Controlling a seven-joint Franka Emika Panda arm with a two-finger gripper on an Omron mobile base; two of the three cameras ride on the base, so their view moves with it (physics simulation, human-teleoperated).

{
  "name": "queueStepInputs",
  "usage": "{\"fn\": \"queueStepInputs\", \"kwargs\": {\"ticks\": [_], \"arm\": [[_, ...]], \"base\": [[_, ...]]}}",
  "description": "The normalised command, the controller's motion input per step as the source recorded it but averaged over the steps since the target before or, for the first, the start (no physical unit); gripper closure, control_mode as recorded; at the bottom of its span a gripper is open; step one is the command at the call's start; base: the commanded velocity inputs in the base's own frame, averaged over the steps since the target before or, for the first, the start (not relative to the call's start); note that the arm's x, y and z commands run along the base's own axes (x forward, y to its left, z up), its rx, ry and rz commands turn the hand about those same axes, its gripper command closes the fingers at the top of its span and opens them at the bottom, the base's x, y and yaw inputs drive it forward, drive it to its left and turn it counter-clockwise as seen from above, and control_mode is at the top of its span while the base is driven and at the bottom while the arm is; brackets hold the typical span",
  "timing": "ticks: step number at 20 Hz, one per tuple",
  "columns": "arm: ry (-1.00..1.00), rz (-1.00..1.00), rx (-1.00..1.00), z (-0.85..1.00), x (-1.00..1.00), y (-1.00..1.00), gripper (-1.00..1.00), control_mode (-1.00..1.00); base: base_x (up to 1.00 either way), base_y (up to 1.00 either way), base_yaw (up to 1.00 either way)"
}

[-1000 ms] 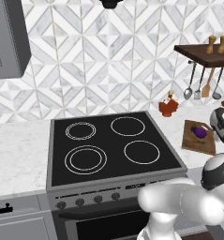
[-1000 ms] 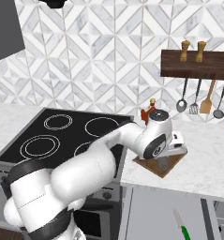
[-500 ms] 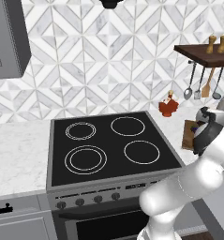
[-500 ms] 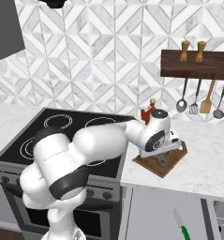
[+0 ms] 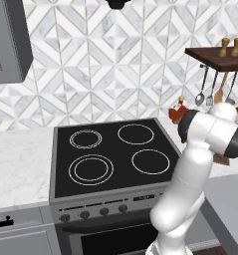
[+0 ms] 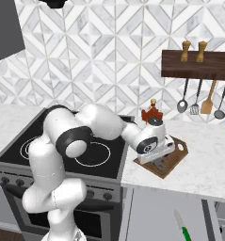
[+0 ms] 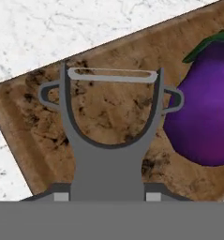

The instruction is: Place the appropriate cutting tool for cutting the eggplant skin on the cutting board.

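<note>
While the gripper [image 7: 107,196] is clamped on the peeler [image 7: 111,140] by its handle, forked head over the cutting board [image 7: 38,136] beside the eggplant [image 7: 205,112], the placing step seems nearly done; next, lower and let go. Whether the peeler touches wood is unclear.

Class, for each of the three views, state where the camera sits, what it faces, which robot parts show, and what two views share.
Left base view: behind-left of the arm, facing the stove; white arm at right.
Right base view: behind-right, facing the cutting board; arm reaches across from the left.
Hand view: on the hand, looking down at the peeler, held over the board beside the eggplant.
Shared: both base views show the stove.
</note>
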Motion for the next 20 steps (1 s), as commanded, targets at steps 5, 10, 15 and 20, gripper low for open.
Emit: {"fn": "queueStepInputs", "kwargs": {"ticks": [5, 10, 15, 20], "arm": [[0.03, 0.06, 0.00, -0.35, 0.11, 0.02, -1.00, -1.00], [0.01, 0.00, 0.00, 0.28, -0.06, -0.04, -1.00, -1.00], [0.00, 0.00, 0.00, 0.96, -0.37, -0.09, -1.00, -1.00], [0.00, 0.00, 0.00, 0.93, -0.49, 0.00, -1.00, -1.00]], "base": [[0.00, 0.00, 0.00], [0.00, 0.00, 0.00], [0.00, 0.00, 0.00], [0.00, 0.00, 0.00]]}}
